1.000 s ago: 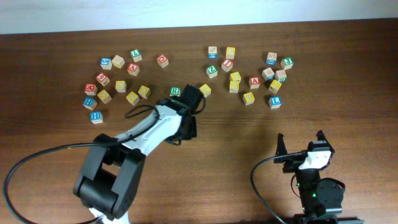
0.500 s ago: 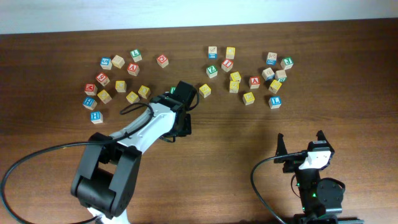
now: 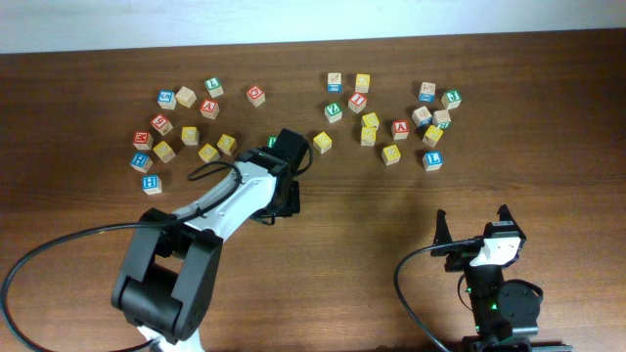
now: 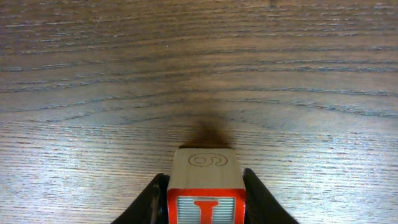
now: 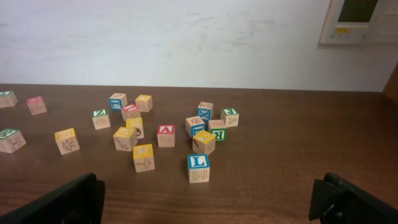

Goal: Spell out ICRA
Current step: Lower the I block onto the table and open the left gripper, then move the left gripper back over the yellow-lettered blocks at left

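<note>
My left gripper is shut on a wooden block with a red-framed letter I, held just above the bare wood. In the overhead view the left gripper sits between the two groups of letter blocks, and the I block is hidden under it. A green block peeks out at its left edge. A red A block lies in the right group and also shows in the right wrist view. My right gripper is open and empty near the front right, its jaws wide apart.
Several letter blocks lie scattered at the back left, such as a blue one. Several more lie at the back right, including a blue L block and a yellow block close to the left gripper. A white wall stands behind the table.
My left gripper has shifted a little to the left and now covers most of the green block. It has held still for the last half second. The right arm has not moved.
</note>
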You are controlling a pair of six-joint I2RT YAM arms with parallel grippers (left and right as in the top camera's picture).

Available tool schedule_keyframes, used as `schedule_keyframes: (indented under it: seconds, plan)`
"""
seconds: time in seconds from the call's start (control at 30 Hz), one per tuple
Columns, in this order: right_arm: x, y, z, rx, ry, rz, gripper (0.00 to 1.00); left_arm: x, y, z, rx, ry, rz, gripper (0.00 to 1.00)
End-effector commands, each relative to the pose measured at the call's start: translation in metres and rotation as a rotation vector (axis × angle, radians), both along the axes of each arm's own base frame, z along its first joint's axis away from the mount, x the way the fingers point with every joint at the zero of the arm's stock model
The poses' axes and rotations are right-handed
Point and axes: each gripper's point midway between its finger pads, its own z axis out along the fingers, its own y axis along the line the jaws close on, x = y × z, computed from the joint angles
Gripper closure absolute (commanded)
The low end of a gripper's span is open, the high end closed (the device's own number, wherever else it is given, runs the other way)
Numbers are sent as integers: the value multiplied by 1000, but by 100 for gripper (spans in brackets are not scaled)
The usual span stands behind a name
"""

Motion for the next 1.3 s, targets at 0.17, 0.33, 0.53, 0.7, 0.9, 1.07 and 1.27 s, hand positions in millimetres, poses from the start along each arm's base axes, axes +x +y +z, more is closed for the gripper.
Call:
schedule_keyframes:
  seconds: [0.17,0.33,0.53,0.7,0.9,1.07,1.27]
  plan:
    - [0,-3,-3,-3,6,-15,2,-3,5,-5,24,13,-6,68]
    - [0,-3,-3,-3,6,-15,2,-3,5,-5,24,13,-6,69]
    - [0,-3,-3,-3,6,-15,2,-4,3,-5,16,18,-7,69]
    - [0,-3,-3,-3,6,-15,2,-4,2,-6,8,22,-8,72]
    - [0,-3,-3,-3,6,-15,2,-4,2,-6,8,22,-8,65]
    - [0,-3,-3,-3,6,-15,2,-5,3,-3,12,29,-8,57]
    - [0,-3,-3,-3,6,-15,2,7,-4,18,4,12,-8,47]
